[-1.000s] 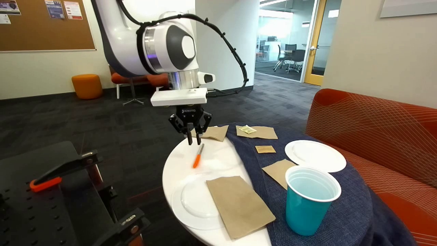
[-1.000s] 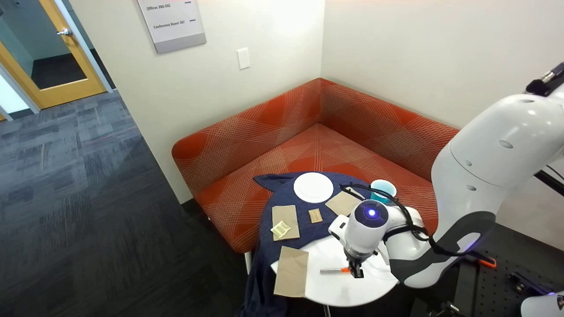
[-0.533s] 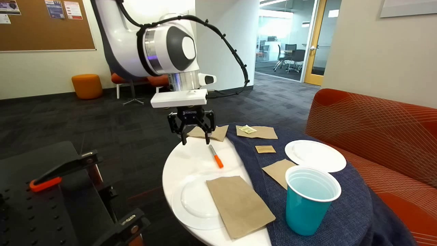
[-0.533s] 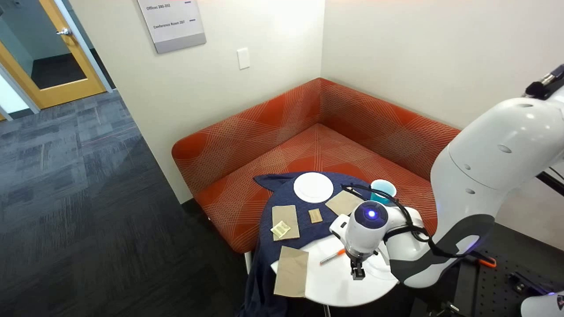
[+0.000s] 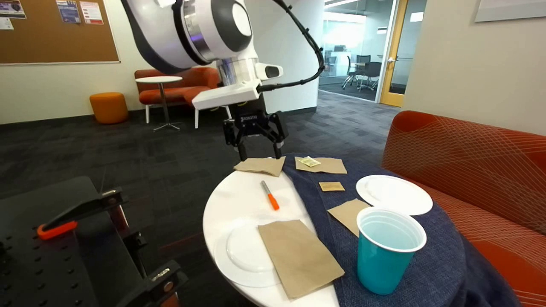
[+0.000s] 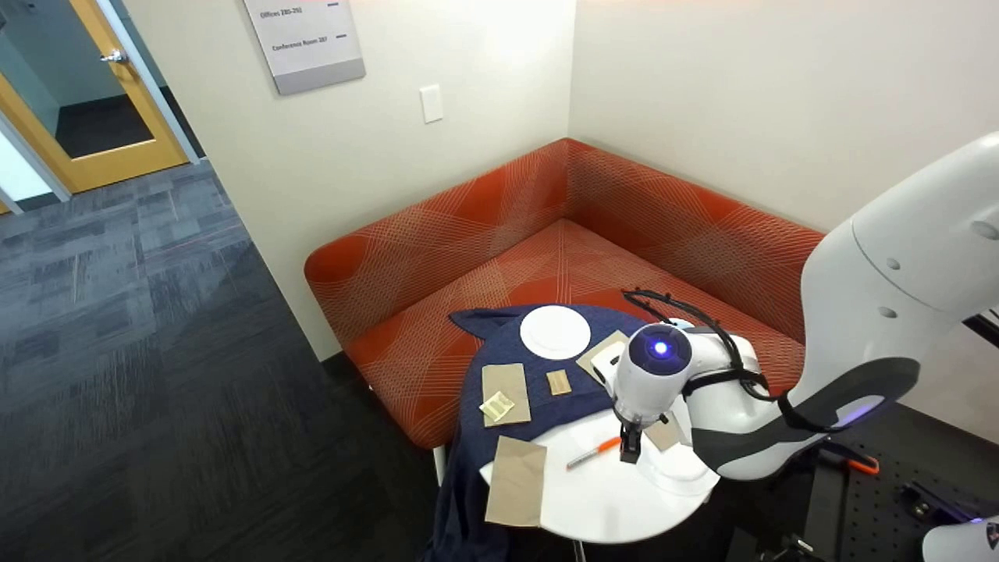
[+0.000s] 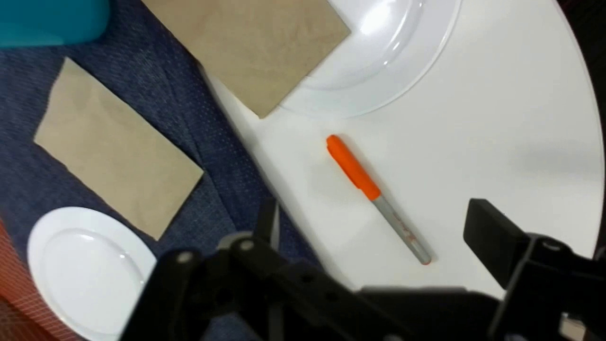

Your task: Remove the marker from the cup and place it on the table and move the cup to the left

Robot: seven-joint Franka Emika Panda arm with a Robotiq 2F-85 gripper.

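Observation:
The marker, an orange-capped pen with a grey barrel (image 5: 270, 196) (image 7: 352, 168), lies flat on the bare white part of the table (image 5: 232, 200). My gripper (image 5: 260, 157) is raised above the table, jaws spread wide and holding nothing. In the wrist view the marker's grey end shows between the two fingers (image 7: 492, 232), but lower down and apart from them. The teal cup (image 5: 386, 256) stands upright on the navy cloth, and no object shows inside it. Its lower side (image 7: 52, 21) appears at the wrist view's top left corner. In an exterior view the arm mostly hides it.
A clear plate (image 5: 247, 251) and a brown napkin (image 5: 300, 256) lie near the marker. More napkins (image 5: 320, 165), a small packet (image 5: 331, 186) and a white plate (image 5: 394, 194) are on the cloth. A red sofa (image 6: 562, 250) borders the table.
The gripper has opened and let go of the marker, which swung to a new angle on the table and stayed there. Afterwards the arm rose and tilted slightly. The cup has not moved.

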